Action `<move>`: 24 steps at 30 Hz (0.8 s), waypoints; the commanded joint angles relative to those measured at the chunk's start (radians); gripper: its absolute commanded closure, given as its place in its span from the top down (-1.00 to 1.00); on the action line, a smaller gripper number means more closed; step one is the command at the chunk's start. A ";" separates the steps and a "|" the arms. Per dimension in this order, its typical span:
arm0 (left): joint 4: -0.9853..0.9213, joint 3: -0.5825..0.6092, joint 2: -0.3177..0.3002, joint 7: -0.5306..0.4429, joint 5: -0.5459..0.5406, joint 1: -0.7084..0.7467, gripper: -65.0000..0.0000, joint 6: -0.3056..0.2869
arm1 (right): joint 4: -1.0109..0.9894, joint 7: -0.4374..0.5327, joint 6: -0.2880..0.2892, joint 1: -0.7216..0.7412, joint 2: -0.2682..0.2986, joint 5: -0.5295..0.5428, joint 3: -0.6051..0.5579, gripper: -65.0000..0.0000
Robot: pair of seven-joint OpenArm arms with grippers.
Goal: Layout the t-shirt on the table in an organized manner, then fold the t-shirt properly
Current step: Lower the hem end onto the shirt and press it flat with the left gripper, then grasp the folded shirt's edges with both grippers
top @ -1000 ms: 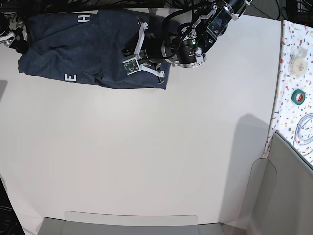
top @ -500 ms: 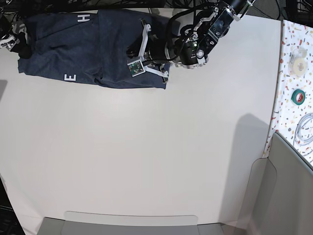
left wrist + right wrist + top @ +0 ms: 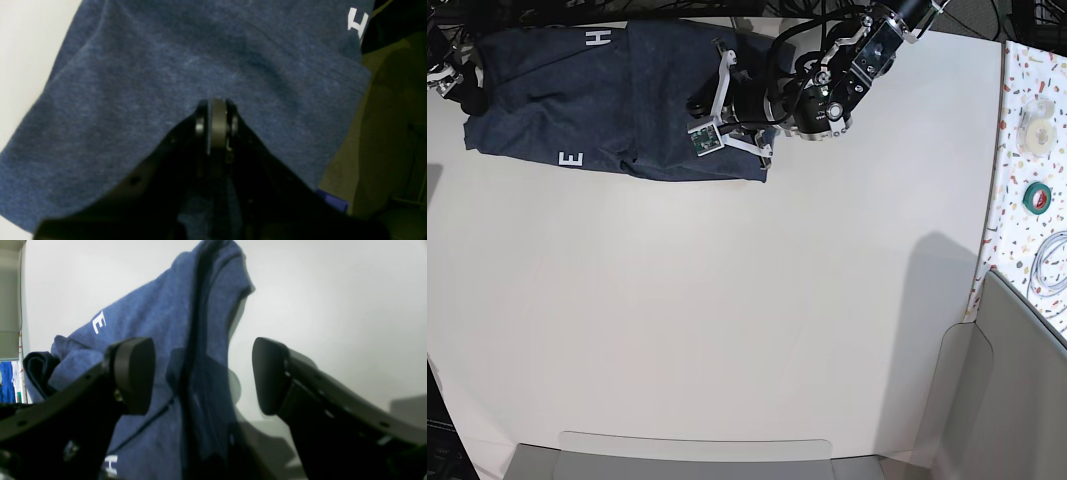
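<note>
Bare white table (image 3: 727,330) fills the near and middle part of the base view. Beyond it, at the far edge, the t-shirt (image 3: 597,95) lies folded in a long dark-blue band, with white letters "H" and "E" showing on its folds. The left gripper (image 3: 702,125) hovers over the shirt's right part, its jaws pressed together; whether cloth is pinched between them I cannot tell. At the shirt's far-left end, the right gripper (image 3: 203,373) has its jaws spread wide, holding nothing, with a fold of cloth lying between them.
</note>
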 commanded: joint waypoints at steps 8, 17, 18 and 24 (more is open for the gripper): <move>0.018 -0.004 0.006 -0.018 -0.015 -0.014 -1.00 -0.002 | -0.007 -0.085 -0.006 -0.016 -0.052 -0.102 -0.128 0.39; 0.067 -0.064 -0.002 -0.018 -0.015 -0.006 -1.00 -0.002 | -0.007 -0.085 -0.006 -0.053 -0.044 -0.104 -0.128 -0.24; 0.087 -0.105 -0.005 -0.015 -0.018 -0.003 -1.00 -0.002 | -0.007 -0.085 -0.006 -0.054 -0.044 -0.104 -0.128 -0.48; 0.148 -0.409 -0.011 -0.009 -0.015 0.106 -1.00 -0.002 | 0.024 -0.085 -0.006 -0.049 -0.046 -0.106 -0.125 -0.98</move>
